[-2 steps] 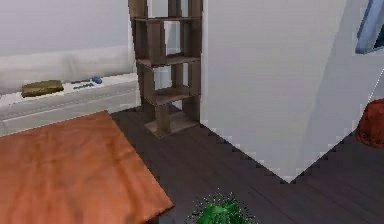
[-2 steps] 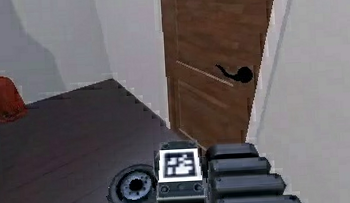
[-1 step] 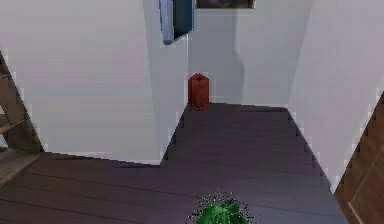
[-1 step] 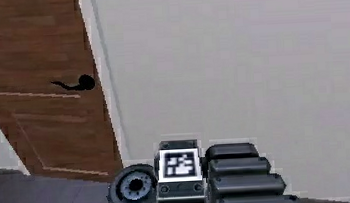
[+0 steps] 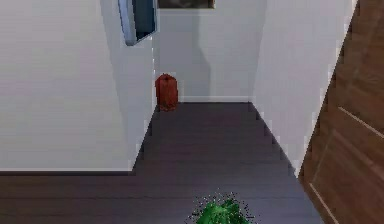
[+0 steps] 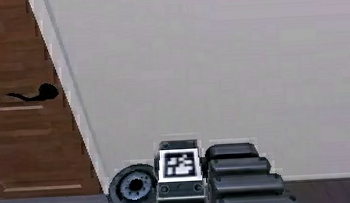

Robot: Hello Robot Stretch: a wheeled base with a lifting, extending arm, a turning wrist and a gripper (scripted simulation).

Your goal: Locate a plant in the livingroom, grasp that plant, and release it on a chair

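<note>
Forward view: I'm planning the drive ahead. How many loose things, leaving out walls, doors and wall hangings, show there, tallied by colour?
Red: 1, the red rounded canister, left of the picture's middle.
Green: 1, the green leafy plant, at the picture's bottom edge.
Total: 2

No word, number or brand name can be read. The only marking is a white square [image 6: 178, 164] printed with blocky black marks, set on the top of the dark arm [image 6: 242, 176] at the arm side view's bottom edge. It is a coded pattern of black and white blocks, not letters or digits.
</note>
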